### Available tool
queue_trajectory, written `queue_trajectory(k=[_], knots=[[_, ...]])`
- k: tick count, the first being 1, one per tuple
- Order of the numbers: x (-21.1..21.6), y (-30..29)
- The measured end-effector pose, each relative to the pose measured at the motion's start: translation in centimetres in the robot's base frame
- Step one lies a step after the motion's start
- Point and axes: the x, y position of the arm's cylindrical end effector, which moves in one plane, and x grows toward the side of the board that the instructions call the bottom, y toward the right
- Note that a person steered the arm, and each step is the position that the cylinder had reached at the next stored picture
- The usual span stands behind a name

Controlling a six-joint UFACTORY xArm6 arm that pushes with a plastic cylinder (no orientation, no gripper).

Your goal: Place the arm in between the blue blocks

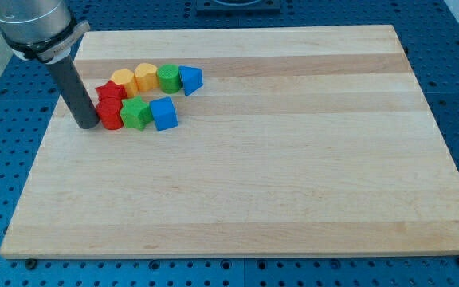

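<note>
pale wooden board (253, 183) on blue pegboard. my tip (88, 126), a bare rod holding nothing, sits just left of the red block (111, 113). rightward, the blue cube (164, 113) and blue wedge (190, 80) look light, rigid, easily nudged; enter their gap from the right.

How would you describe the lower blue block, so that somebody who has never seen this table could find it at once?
Start at the wooden board and go to the cluster of blocks near its top left corner. The cluster's lower row runs red block, green block, then the blue cube at the row's right end. The other blue block, wedge-like, lies above it, ending the upper row.
</note>
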Motion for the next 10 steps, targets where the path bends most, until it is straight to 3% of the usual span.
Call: queue_trajectory(k=[2, 3, 4, 5, 6, 7, 8, 10], knots=[[0.0, 0.2], [3.8, 1.6], [7.2, 6.4], [7.2, 14.1], [6.1, 21.8], [1.6, 24.9], [-1.9, 24.5], [-4.6, 19.8]])
